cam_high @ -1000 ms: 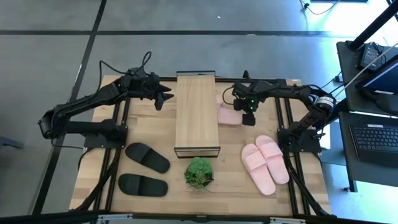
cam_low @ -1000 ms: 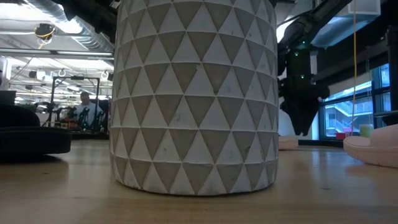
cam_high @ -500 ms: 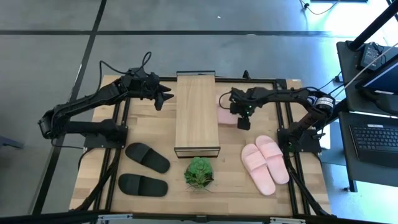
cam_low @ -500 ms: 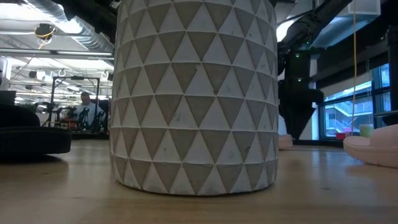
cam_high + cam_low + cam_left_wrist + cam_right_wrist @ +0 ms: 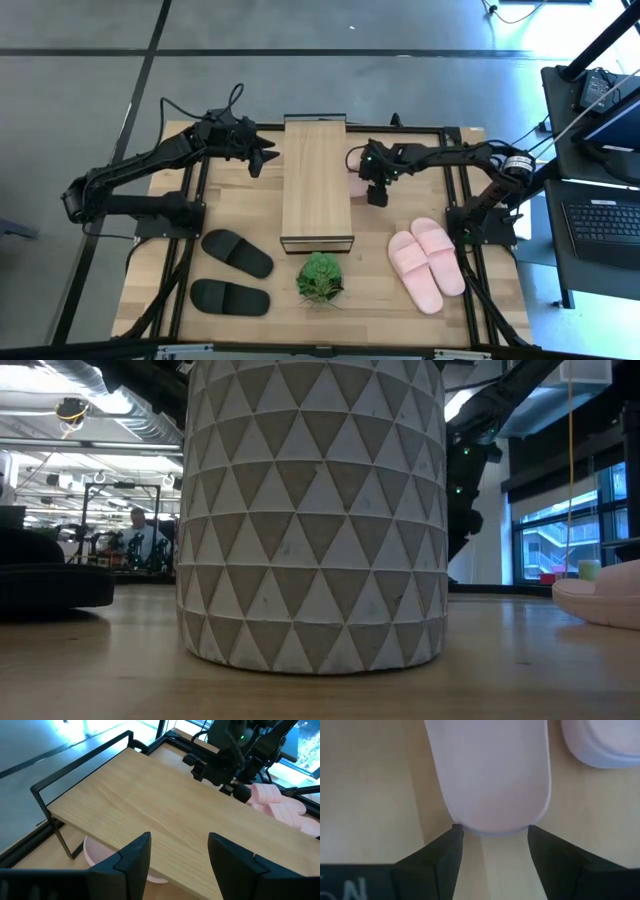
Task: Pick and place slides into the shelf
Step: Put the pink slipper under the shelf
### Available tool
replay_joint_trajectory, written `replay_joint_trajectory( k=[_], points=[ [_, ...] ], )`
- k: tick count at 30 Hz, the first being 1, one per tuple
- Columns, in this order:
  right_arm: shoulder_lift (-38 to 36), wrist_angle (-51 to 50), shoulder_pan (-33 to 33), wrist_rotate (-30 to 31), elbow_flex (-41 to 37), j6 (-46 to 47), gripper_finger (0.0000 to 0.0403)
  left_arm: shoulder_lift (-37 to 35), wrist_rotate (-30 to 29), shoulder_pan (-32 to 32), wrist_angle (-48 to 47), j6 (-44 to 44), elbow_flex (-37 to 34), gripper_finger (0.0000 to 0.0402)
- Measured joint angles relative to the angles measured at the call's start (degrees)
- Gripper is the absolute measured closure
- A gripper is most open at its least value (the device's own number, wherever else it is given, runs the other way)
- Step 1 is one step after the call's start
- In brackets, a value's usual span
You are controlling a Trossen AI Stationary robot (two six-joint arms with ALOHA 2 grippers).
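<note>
The light-wood shelf (image 5: 316, 185) stands mid-table; the left wrist view shows its plank top (image 5: 165, 820) with a pink slide (image 5: 100, 854) beneath it. My right gripper (image 5: 375, 192) is open at the shelf's right side, low over a pale pink slide (image 5: 355, 184) that is mostly hidden under the shelf and the gripper. A second pink slide (image 5: 600, 740) lies beside it. Another pink pair (image 5: 427, 262) lies flat near the right edge. Two black slides (image 5: 237, 253) (image 5: 230, 296) lie near left. My left gripper (image 5: 268, 155) hovers open at the shelf's far left side. My right gripper has its open fingers (image 5: 452, 840) against the pink slide's rounded end (image 5: 490, 822), one tip at each side of that end. It comes from above, slanting from the table's right. The slide lies flat on the table.
A green plant (image 5: 320, 277) in a white triangle-patterned pot (image 5: 312, 510) stands just near the shelf's near end and fills the low view. Dark frame rails run along the table's edges. Bare tabletop shows between the shelf and the pink pair.
My right gripper has moved toward the table's left, up to the shelf's right side. The pink slide in front of it has slid along the table with it and now lies mostly under the shelf.
</note>
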Motion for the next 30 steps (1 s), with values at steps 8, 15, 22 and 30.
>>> replay_joint_trajectory(
  k=[8, 15, 22, 30],
  points=[
    [2.9, 1.15, 0.0, -0.35, 0.07, 1.59, 0.018, 0.0, 0.02, -0.01, -0.48, -0.33, 0.0, 0.0214],
    [2.98, 4.55, 0.31, -1.55, 0.04, 1.54, 0.018, 0.0, 0.02, -0.01, -0.48, -0.43, 0.0, 0.0214],
    [3.01, 7.56, 0.33, -3.19, 0.04, 1.57, 0.018, 0.0, 0.02, -0.01, -0.48, -0.45, 0.0, 0.0214],
    [3.01, 9.5, 0.33, -3.48, 0.04, 1.57, 0.018, 0.0, 0.02, -0.01, -0.46, -0.39, 0.0, 0.0214]
  ],
)
